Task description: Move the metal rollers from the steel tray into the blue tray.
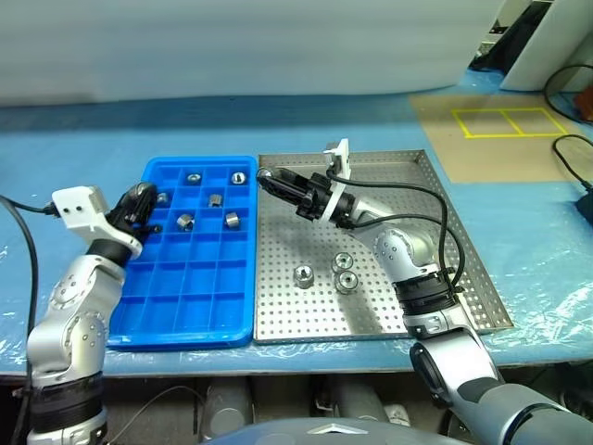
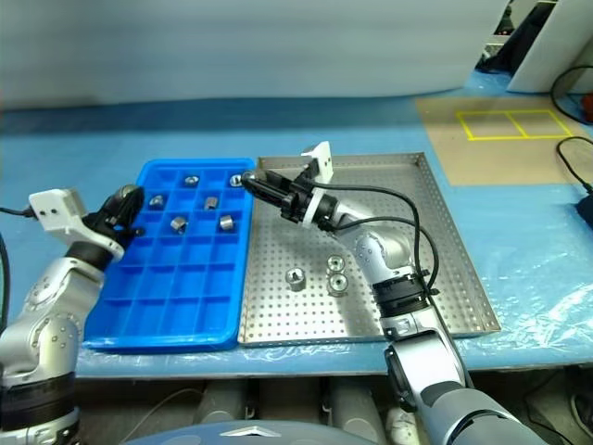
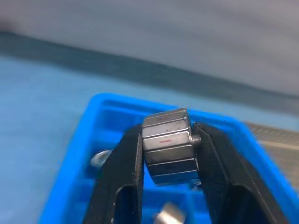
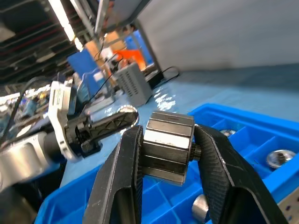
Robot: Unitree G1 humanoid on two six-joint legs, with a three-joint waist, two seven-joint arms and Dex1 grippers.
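Blue film covers the bench (image 1: 278,120), and on it the blue tray (image 1: 190,315) lies edge to edge with the steel tray (image 1: 463,269), blue nearer the bench's left edge. In the head views, three metal rollers (image 1: 332,273) sit loose on the perforated floor toward the steel tray's front, while six more rest in compartments along the blue tray's far half. The left gripper (image 1: 142,206) hangs over the blue tray's left rim; the right gripper (image 1: 269,176) reaches across the seam between the two trays, over the blue tray's far right corner.

In the left wrist view, the left gripper's black fingers (image 3: 122,177) are clamped on a held roller (image 3: 169,145), with blue compartments below.

In the right wrist view, the right gripper's fingers (image 4: 125,172) pinch another roller (image 4: 167,147) above the blue tray, and the left gripper (image 4: 119,120) shows beyond it.
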